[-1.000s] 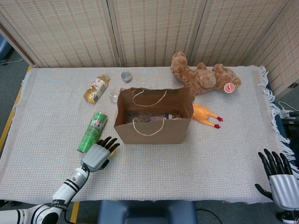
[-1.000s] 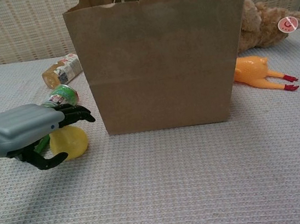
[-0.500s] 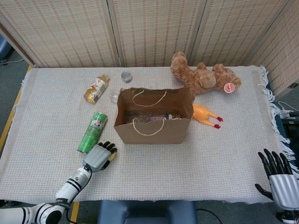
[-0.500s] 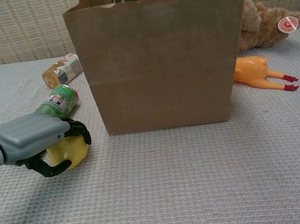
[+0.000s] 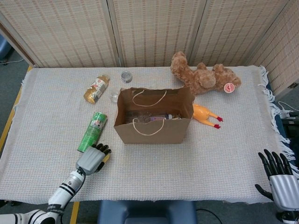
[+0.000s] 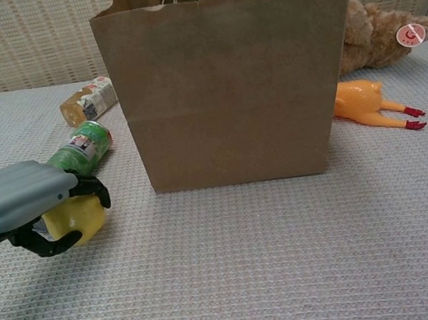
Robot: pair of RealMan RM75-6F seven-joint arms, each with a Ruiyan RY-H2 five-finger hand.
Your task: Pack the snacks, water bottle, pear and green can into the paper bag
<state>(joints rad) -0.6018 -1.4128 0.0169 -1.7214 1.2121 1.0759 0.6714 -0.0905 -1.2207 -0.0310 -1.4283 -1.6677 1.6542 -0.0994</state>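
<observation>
While its black fingers [image 6: 84,194] curl around a yellow pear [image 6: 76,220], the left hand [image 6: 26,204] grips the fruit low over the table [image 5: 224,154], just in front of the near left corner of the paper bag [image 6: 231,79]. Smooth and waxy-looking, the pear is mostly hidden under the hand's grey shell. One green can [image 5: 92,131], a long cylinder with a printed label, lies on its side just beyond the hand, left of the bag. One brown paper bag stands upright and open, with two string handles; packets and a clear bottle show inside, though I cannot tell how many. One orange-labelled bottle [image 5: 96,88] lies farther back. Behind and right of the bag lie one furry brown teddy bear [image 5: 203,77] and one rubber chicken [image 5: 206,115]. A woven cream cloth covers the table. At the near right corner, the right hand [image 5: 278,182] holds nothing, fingers spread.
</observation>
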